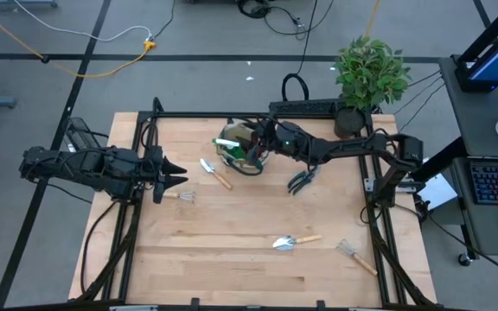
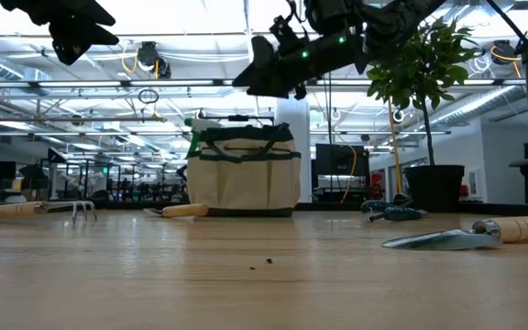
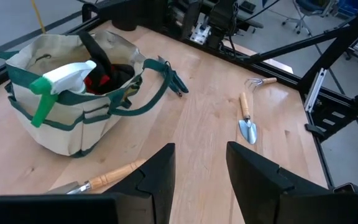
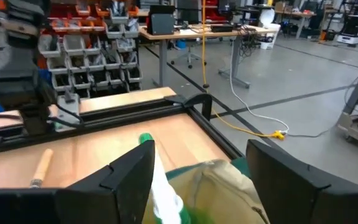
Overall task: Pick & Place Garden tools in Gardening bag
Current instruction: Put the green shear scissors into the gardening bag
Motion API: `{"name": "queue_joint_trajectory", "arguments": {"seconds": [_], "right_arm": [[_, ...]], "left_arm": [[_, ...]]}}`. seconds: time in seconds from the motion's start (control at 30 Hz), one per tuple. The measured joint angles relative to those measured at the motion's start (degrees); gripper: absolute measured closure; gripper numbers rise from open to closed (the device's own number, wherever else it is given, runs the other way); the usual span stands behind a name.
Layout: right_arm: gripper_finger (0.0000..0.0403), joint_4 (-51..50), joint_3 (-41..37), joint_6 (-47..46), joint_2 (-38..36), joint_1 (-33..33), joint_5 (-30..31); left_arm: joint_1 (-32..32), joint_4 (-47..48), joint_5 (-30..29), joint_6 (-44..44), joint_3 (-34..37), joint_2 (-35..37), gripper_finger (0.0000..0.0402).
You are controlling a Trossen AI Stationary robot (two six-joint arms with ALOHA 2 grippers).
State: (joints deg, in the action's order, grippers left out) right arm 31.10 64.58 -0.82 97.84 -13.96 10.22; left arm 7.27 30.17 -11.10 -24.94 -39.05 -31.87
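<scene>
Gardening bag [image 1: 242, 147] sits under the spread, empty right gripper [image 1: 258, 142]; shears [image 1: 301, 180] beside it. Left gripper [image 1: 178, 178] parted, empty, above a rake [image 1: 182, 197].

Gardening bag [image 4: 229, 186] cut off by right wrist view's edge, trowel [image 3: 98, 180] blade hidden behind left fingers [image 3: 160, 174]
</scene>
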Motion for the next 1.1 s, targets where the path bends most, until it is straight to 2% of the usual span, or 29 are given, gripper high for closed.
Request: {"name": "queue_joint_trajectory", "arguments": {"seconds": [0.23, 0.37, 0.57, 0.87, 1.1], "right_arm": [[0.0173, -1.0, 0.0, 0.0, -3.0, 1.5, 0.0], [0.0182, -6.1, 0.0, 0.0, -6.2, 2.4, 0.1], [0.0192, -21.1, 0.0, 0.0, -12.2, 4.3, 0.1], [0.0191, -46.4, 0.0, 0.2, -19.5, 8.2, 0.0], [0.0191, -60.8, 0.0, 0.5, -21.7, 9.6, 0.0]], "left_arm": [[0.0, 0.0, 0.1, -3.3, 0.0, 0.0, 0.0252], [0.0, 0.0, 0.1, -5.3, 0.0, 0.0, 0.0252], [0.0, 0.0, 0.1, -6.8, 0.0, 0.0, 0.0252], [0.0, 0.0, 0.1, -3.9, 0.0, 0.0, 0.0252], [0.0, 0.0, 0.0, -3.4, 0.0, 0.0, 0.0252]]}}
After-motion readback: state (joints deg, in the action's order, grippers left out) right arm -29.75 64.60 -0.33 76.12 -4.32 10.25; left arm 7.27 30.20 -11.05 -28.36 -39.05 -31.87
